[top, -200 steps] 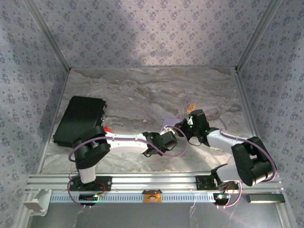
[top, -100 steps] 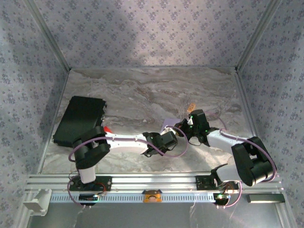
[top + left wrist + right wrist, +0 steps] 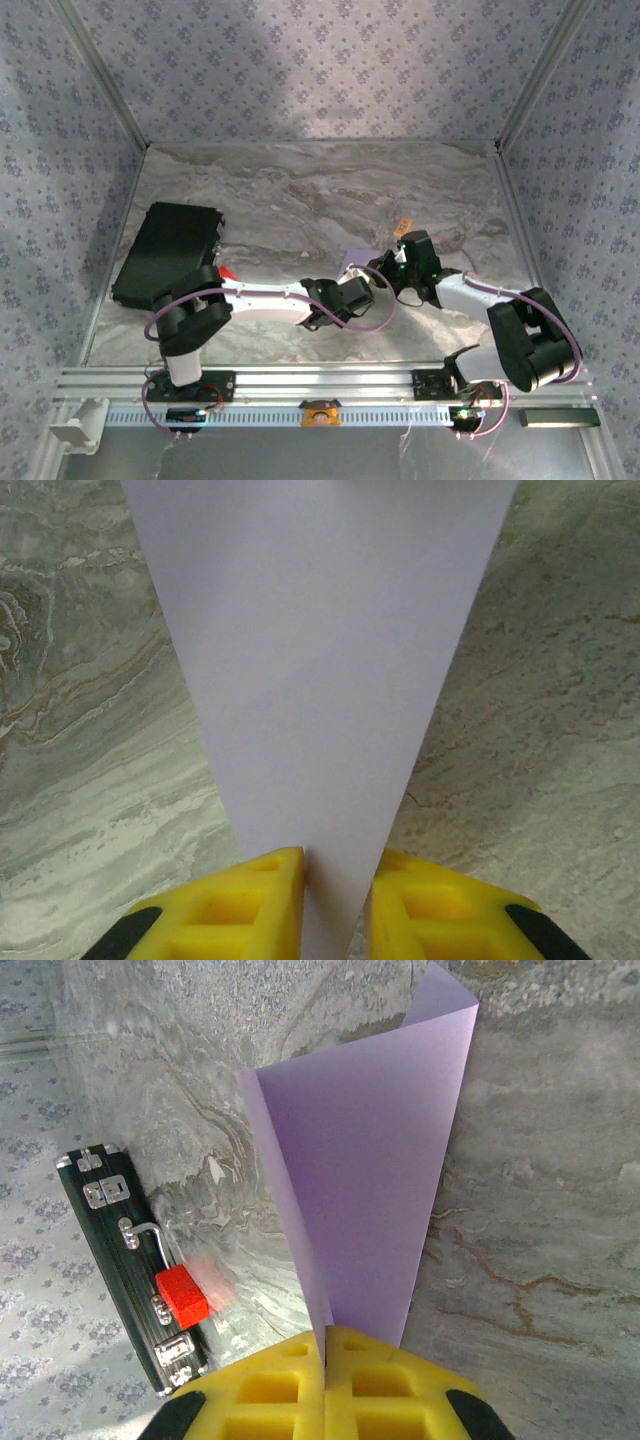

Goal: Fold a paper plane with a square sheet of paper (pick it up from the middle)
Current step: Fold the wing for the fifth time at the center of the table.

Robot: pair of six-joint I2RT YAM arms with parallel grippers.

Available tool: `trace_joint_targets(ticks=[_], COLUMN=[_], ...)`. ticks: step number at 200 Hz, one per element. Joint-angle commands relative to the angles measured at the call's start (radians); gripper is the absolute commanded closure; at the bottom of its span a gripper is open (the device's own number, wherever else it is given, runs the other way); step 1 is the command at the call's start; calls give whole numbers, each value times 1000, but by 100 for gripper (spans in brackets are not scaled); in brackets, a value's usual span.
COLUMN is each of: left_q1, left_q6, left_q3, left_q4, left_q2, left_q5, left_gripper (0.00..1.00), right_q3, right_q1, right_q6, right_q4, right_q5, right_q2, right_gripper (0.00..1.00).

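Pinching folded lavender sheet [image 3: 354,262] w/ R gripper, centre of top view.
Marble table [image 3: 300,190]; black case [image 3: 165,250] at left-centre; sheet tapers to bottom-centre in both wrist views, L gripper [image 3: 335,880] open around its narrow end, R gripper [image 3: 325,1345] pressed together on its fold edge; red object [image 3: 181,1295] lower left by case.

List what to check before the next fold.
1. Right gripper shut on the paper: ok.
2. Left gripper clamping the paper's narrow end: not yet; the end sits between its fingers.
3. Paper folded to a taper: ok.
4. Crease sharp and centred: cannot tell.
5. Red object and black case apart from the paper: ok.
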State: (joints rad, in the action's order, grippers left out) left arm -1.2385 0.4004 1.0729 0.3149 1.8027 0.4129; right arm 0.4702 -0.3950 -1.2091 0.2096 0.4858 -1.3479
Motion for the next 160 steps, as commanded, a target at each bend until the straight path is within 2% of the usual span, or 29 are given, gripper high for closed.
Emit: trace_joint_targets(ticks=[1,52,148,160], left_q1=[-7,-7,-7,-6], left_q6=[-8,-5,-2,1], left_q3=[18,25,35,34], left_q4=[24,32,41,42], left_q2=[-5,4,15,17], left_q5=[27,27,32,34], left_gripper=[79,82,83,89], right_q3=[7,7,8,8], right_q1=[6,5,5,5], right_q6=[-16,-16,-17,-17], right_q4=[-16,-17,-19,-18], right_q5=[3,3,3,3], right_q2=[3,5,6,6], right_gripper=[96,97,96,96])
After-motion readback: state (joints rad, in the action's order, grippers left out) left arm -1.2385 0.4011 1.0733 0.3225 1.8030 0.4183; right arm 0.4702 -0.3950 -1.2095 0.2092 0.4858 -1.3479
